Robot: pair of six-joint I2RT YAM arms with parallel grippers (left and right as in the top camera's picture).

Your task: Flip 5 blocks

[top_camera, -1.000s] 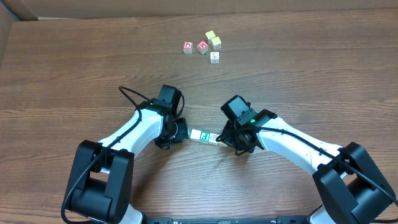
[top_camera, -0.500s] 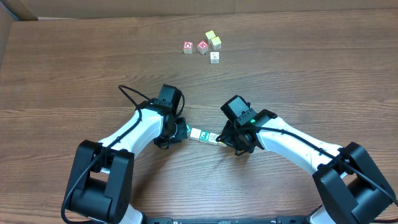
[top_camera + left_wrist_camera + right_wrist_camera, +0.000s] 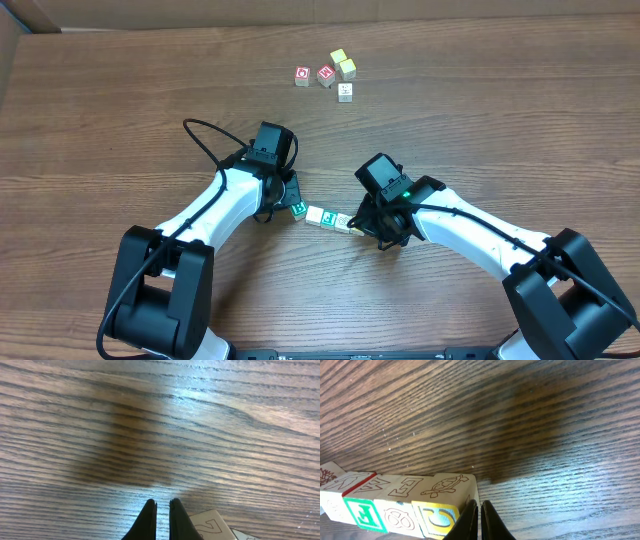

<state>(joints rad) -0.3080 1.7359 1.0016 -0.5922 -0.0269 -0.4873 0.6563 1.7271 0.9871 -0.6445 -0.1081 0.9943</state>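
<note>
Wood-grain table (image 3: 120, 110). Blocks (image 3: 322, 216) lie in a short row at frame centre, with a yellow-faced end cube (image 3: 437, 516). Right gripper (image 3: 480, 506): jaws together, tips against that end, likely as a stop. Left gripper (image 3: 162, 505): jaws together, empty, beside the opposite end, probably poised to tip. Red-printed cubes (image 3: 302, 76) sit well apart, upper centre.

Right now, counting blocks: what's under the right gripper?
Only bare table shows below the shut right gripper; the block row lies beside it. Directly beneath its fingers is covered.

Pale wooden blocks (image 3: 400, 495) printed green, one face yellow, two red-printed cubes (image 3: 302, 76), streaky brown table (image 3: 150, 420)
</note>
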